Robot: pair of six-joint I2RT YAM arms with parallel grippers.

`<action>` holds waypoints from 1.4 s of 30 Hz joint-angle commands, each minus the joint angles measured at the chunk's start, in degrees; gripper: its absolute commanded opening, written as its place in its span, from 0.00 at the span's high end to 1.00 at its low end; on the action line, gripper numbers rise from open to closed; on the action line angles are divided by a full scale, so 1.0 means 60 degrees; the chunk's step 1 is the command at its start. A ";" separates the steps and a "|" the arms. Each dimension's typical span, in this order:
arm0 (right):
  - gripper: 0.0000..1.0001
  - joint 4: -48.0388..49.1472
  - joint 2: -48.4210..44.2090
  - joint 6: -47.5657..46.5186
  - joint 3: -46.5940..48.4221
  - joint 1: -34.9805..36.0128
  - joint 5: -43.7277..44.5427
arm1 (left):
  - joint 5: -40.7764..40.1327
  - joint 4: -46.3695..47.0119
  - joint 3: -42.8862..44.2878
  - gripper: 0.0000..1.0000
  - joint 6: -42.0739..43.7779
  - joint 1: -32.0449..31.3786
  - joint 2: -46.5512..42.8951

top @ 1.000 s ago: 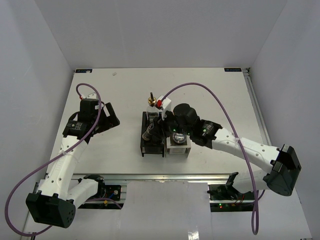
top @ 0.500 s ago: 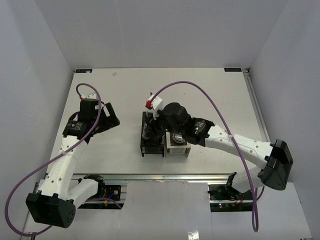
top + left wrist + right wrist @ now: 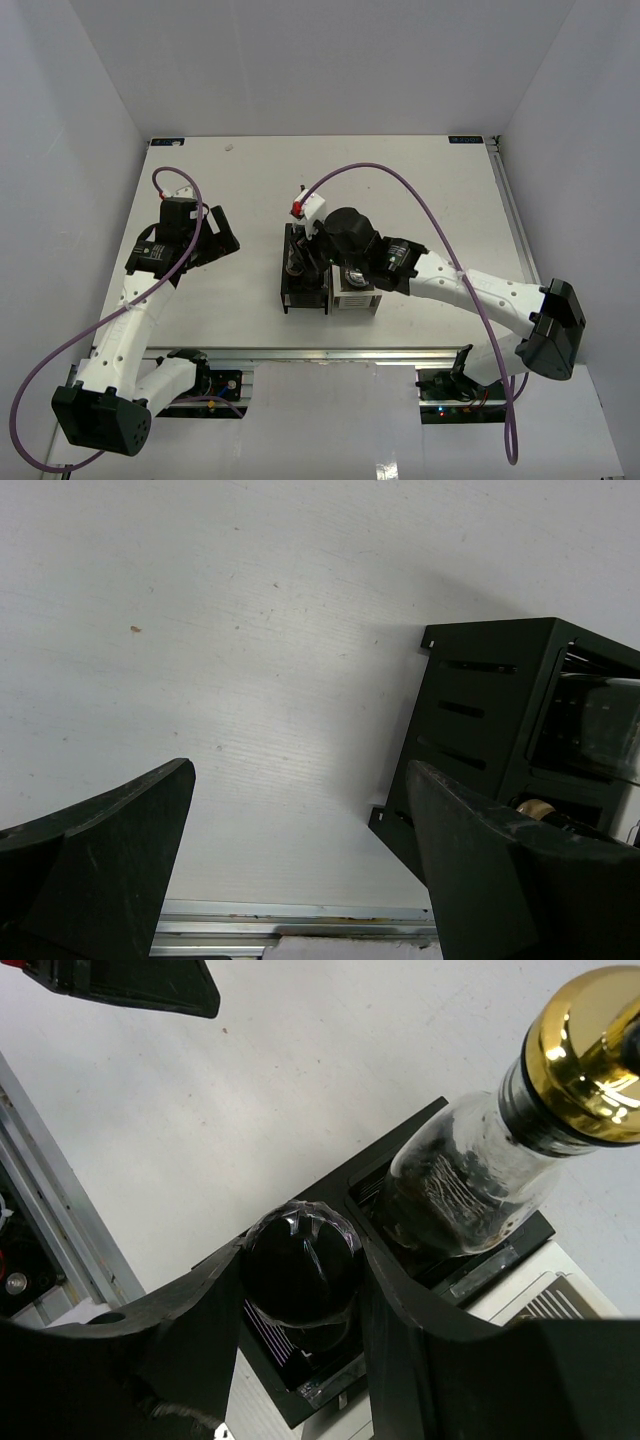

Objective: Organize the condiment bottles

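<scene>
The condiment bottles [image 3: 297, 263] are sitting in the rack [image 3: 480, 710], which is standing about midway between the left and right edges of the table [image 3: 420, 170], nearer its near edge than its far one. In the right wrist view two of them are showing side by side in neighbouring black compartments: a dark jar [image 3: 300, 1275] with a rounded, faceted black top, and a clear glass bottle [image 3: 460, 1185] with a gold cap [image 3: 590, 1060], leaning tilted out of its compartment with dark contents inside. The right gripper [image 3: 303, 1255] is pinching the dark jar, with its two black fingers [image 3: 200, 1320] pressing against either side just below the top. The jar's lower part is sitting inside its compartment, though I cannot tell whether its base is resting on the compartment floor. The white section [image 3: 356, 298] of the rack is lying against the right side of the black one, partly under the right arm. The left gripper [image 3: 300, 865] is hanging over the table toward the left edge, apart from the rack, its jaws spread wide with only table between them — the rack's black side wall is showing beyond its right finger. A small pale round top [image 3: 540, 810] is peeking from a low opening in that wall — too little of it is showing to say what it belongs to.
</scene>
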 commanded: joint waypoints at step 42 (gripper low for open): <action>0.50 -0.1217 0.1044 -0.0673 0.0747 0.0399 0.1148 | -0.0023 -0.0087 0.0666 0.02 0.0030 0.0033 0.0019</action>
